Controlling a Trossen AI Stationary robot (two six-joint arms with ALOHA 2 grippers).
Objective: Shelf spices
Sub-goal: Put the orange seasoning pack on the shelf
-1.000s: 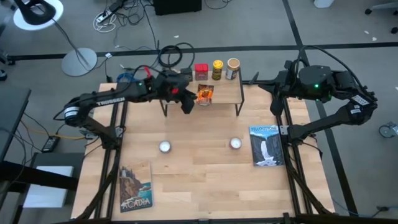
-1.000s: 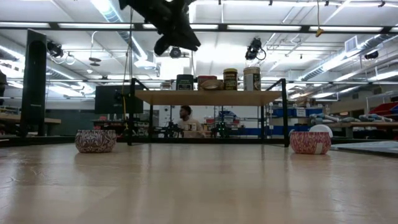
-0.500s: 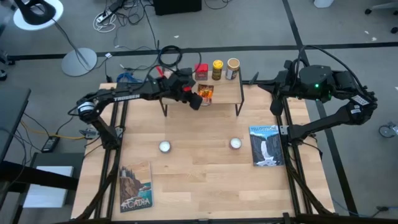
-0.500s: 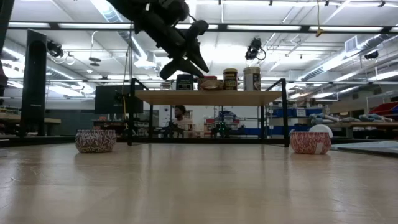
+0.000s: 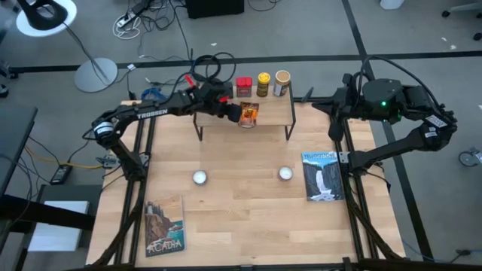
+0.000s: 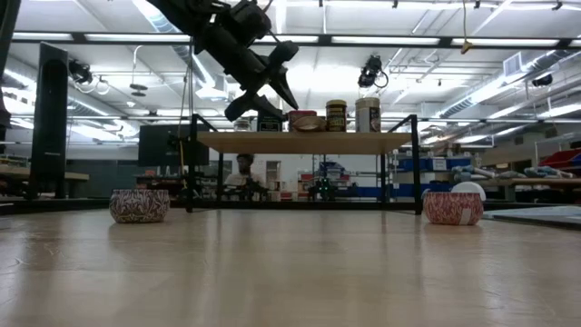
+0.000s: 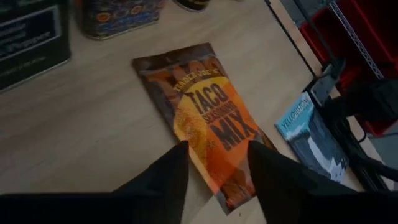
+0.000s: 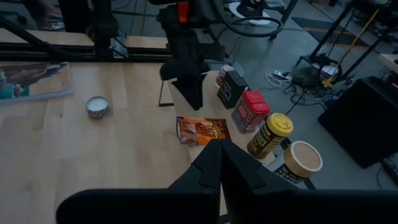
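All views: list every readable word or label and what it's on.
"TACO SEASONING MIX": orange packet on the shelf.
"TROSSEN": left arm.
"YELLOWSTONE", partly cut off: book on the table.
"ACADIA": book.
Dark tin: pale lettering, too blurred.
Red tin, yellow jar, patterned tin: labels unreadable.

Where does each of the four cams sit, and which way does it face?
High: overhead, straight down; both arms, shelf, taco seasoning packet.
Low: tabletop height, level across the table; left arm above the shelf.
Left wrist: past the left pincer, down on the packet.
Right wrist: past the shut right pincer, toward shelf and left arm.
Shared: both wrist views show the packet.
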